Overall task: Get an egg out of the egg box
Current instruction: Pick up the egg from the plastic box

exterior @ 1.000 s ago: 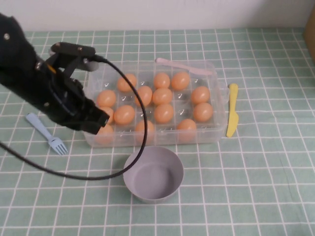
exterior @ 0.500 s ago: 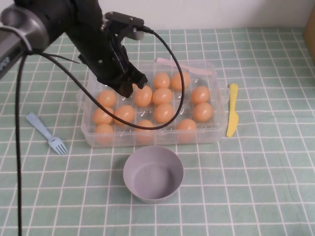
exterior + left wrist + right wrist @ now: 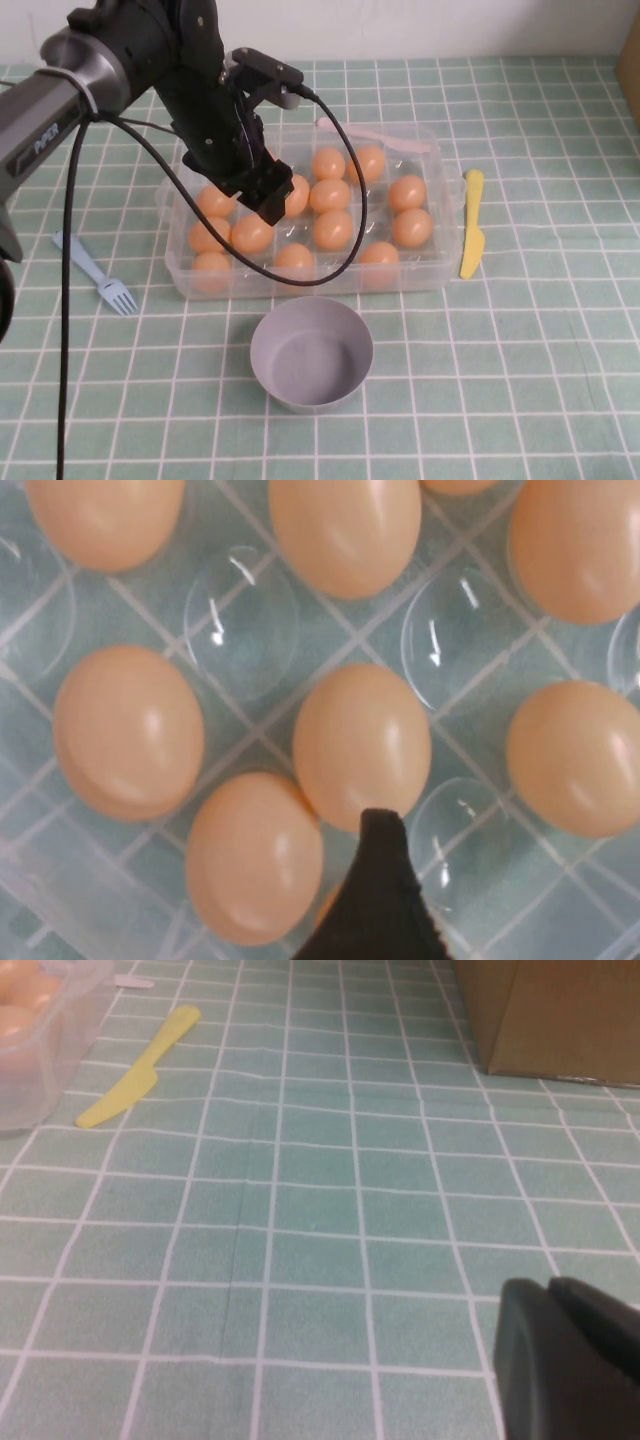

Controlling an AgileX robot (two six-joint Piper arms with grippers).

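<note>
Hovering over the left half of the egg box (image 3: 437, 262), the left gripper (image 3: 266, 200) is sitting low above the eggs, with nothing clamped in it. The left wrist view is showing one dark fingertip (image 3: 378, 880) just at the edge of the egg (image 3: 362, 742) in the middle of that view; whether the fingers are apart or together cannot be told from these pictures. No egg is out of the box yet.

The right gripper (image 3: 565, 1355) is resting low over the bare tablecloth, well apart from the box; its fingers are appearing pressed together.

Hazards from this position:
- The eggs are lying close together, so a finger coming down off-centre is likely to strike a neighbouring egg (image 3: 255, 855) or wedge between two.
- The shells are smooth and rounded; a shallow or lopsided grip is likely to let the egg slip.
- Excess closing force is risking a cracked shell.
- The cable (image 3: 345, 205) is drooping across the box and could snag on it.
</note>
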